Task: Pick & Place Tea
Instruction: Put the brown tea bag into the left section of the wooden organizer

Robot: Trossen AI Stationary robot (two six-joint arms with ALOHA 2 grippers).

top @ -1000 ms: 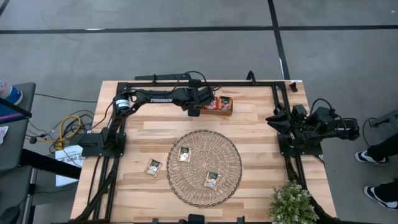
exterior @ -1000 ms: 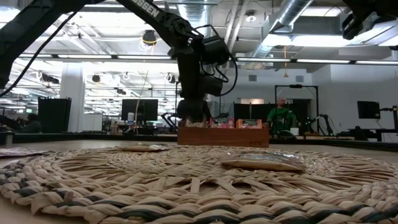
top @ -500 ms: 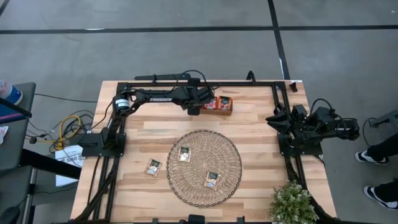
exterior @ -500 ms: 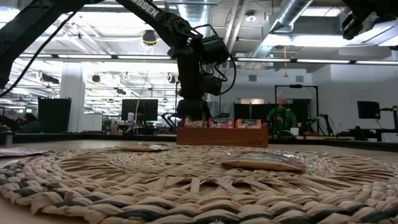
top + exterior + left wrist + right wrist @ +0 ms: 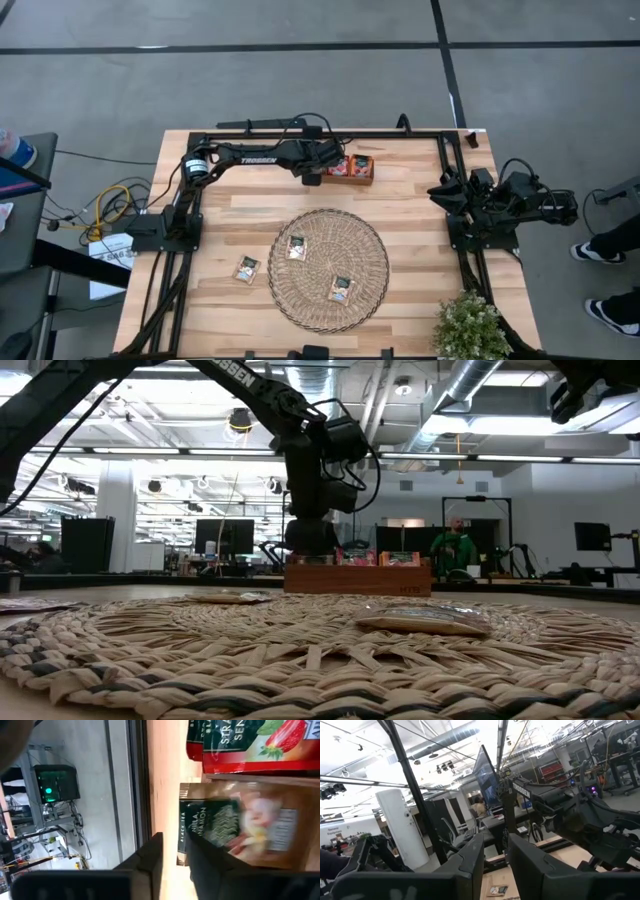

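Meanwhile, the left gripper (image 5: 172,855) has stayed at the same height, narrowly parted around a cream sachet (image 5: 240,827).

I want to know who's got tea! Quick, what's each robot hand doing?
Left gripper: at the wooden tray, fingers open, one at a tea sachet.
Right gripper: parked, open, empty.

this is a big open robotics lab or workshop hall. the ceiling has bare ducts (image 5: 470,400) and long strip lights (image 5: 130,452). behind the wooden desk (image 5: 250,215) stand rows of dark monitors (image 5: 223,537) on work benches, and a person in green (image 5: 455,547) is there. the floor (image 5: 300,80) is grey concrete with dark lines, and cables (image 5: 110,205) lie beside the desk.
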